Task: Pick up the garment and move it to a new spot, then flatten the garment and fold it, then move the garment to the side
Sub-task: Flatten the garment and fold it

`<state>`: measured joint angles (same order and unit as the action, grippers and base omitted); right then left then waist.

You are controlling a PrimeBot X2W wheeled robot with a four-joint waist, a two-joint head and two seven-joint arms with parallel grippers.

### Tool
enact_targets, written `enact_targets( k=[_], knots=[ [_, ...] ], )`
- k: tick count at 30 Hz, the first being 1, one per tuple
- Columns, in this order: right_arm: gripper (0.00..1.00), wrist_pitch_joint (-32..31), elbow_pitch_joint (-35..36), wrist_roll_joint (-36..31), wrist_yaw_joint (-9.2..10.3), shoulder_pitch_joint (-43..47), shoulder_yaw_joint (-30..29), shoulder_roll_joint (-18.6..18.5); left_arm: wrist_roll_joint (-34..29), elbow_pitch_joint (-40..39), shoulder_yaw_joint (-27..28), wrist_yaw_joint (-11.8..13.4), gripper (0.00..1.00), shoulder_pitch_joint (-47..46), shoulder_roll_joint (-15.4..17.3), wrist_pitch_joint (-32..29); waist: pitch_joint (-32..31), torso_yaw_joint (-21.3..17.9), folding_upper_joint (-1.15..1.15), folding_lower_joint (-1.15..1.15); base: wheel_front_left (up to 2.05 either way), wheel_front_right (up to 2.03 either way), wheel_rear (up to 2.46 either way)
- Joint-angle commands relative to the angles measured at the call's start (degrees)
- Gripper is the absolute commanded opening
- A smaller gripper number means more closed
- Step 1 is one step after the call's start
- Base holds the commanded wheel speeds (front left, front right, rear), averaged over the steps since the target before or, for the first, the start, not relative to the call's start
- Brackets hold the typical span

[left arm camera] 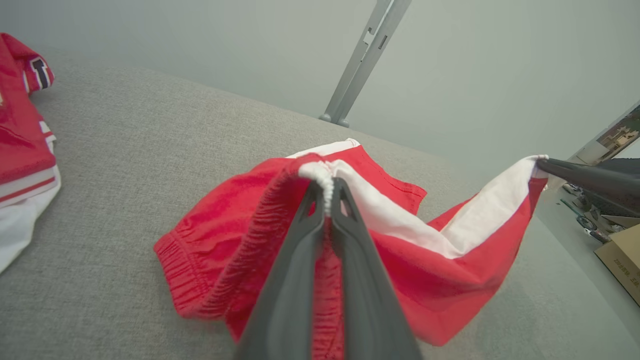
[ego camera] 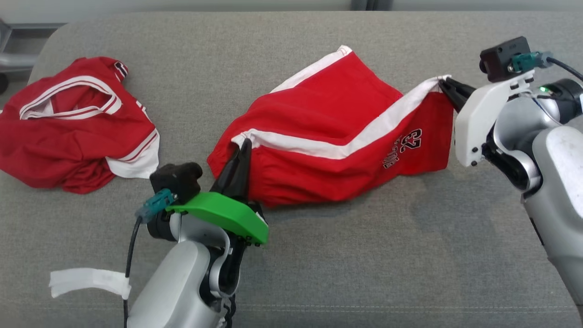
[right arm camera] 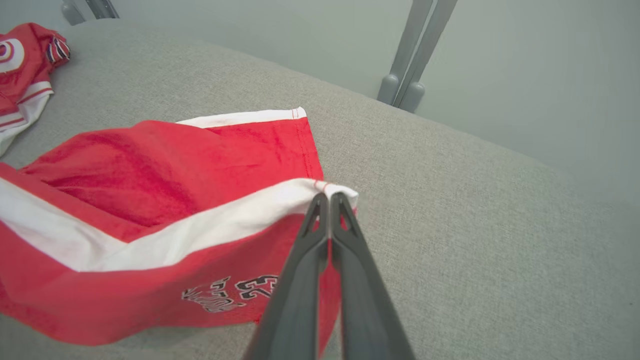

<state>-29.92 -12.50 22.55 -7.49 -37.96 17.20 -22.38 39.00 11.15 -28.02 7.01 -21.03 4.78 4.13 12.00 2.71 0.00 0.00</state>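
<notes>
Altogether two garments: shorts [ego camera: 337, 127], jersey [ego camera: 68, 136].

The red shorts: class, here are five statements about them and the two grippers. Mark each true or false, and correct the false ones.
1. The left gripper is shut on the elastic waistband of the red shorts. True.
2. The right gripper hangs open above the shorts. False: it is shut on a white-striped hem corner.
3. A second red garment lies to the robot's left of the shorts, apart from both grippers. True.
4. The shorts lie neatly folded. False: they are unfolded, rumpled and stretched between the grippers.
5. The printed number is at the left gripper's end. False: it is near the right gripper's end.
</notes>
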Motion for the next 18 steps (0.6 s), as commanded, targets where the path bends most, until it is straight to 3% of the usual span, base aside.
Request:
enact_targets(
  k=[1, 8, 18],
  knots=[
    [0.00, 1.4, -2.0, -0.3, 0.01, -2.5, 1.0, -0.3, 0.7, 1.2, 0.6, -0.5, 0.00, -2.3, -0.3, 0.9, 3.1, 2.3, 0.00, 0.00, 0.00, 0.00, 0.00],
    [0.00, 5.8, -10.8, 0.3, 0.01, -11.7, 5.2, -0.2, 4.3, 5.8, 1.3, -1.7, 0.00, -9.0, -1.5, 3.6, 5.9, 3.9, 0.00, 0.00, 0.00, 0.00, 0.00],
    [0.00, 8.9, -18.1, 1.5, 0.01, -20.6, 9.3, 0.1, 8.8, 10.5, 1.1, -1.7, 0.00, -14.4, -1.8, 6.0, 7.0, 4.8, 0.00, 0.00, 0.00, 0.00, 0.00]
  ],
)
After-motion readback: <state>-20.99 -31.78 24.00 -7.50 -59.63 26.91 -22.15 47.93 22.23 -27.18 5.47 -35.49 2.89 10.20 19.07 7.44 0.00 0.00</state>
